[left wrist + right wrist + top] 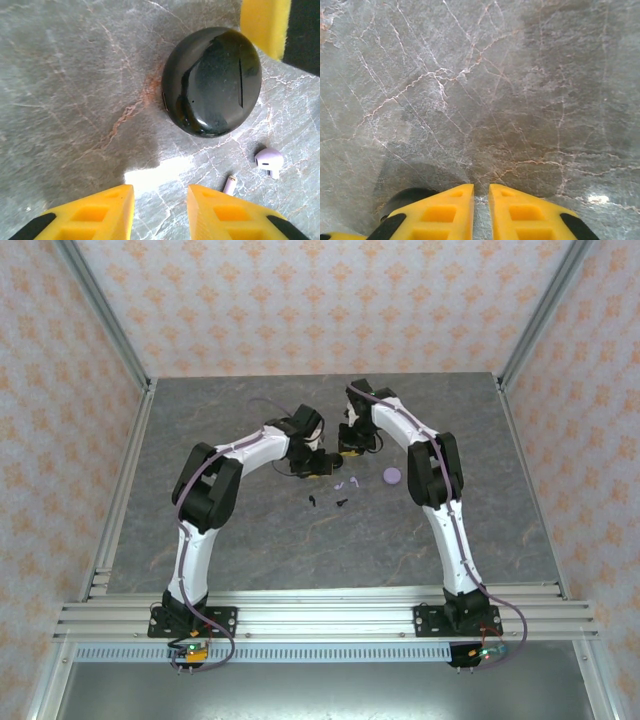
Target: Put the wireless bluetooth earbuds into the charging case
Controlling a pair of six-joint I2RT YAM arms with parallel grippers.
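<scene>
Watching the left gripper, I say to my neighbour: "Its jaws stand apart, with bare table in the gap. It is gripping nothing."

"And the right gripper?"

"Barely parted, only a thin slit between the yellow fingers. Nothing is in there either, just stone beneath."

"Where are the buds, then?"

"One lavender earbud lies just ahead of the left jaws, out past the right-hand finger. A second lavender piece lies almost at that finger's tip, with its stem pointing away from us. The black case sits further ahead and a little right of the gap. It looks closed to me. The two black earbuds lie behind both sets of jaws, back toward the arm bases. The lavender case is off to the outer side of the right jaws, apart from them."

"Will they be easy to pick up?"

"I doubt it. They look featherlight, hard and glossy, so I'd expect one to squirt out of a careless pinch or skate across the stone at a nudge. I wouldn't worry much about crushing one, but the stem seems the weaker part. I'd pinch across the fat rounded body, low against the table, and leave the stem free to drop into its socket. The case looks just as slick, so it probably needs steadying by its flanks while the lid comes up."
</scene>
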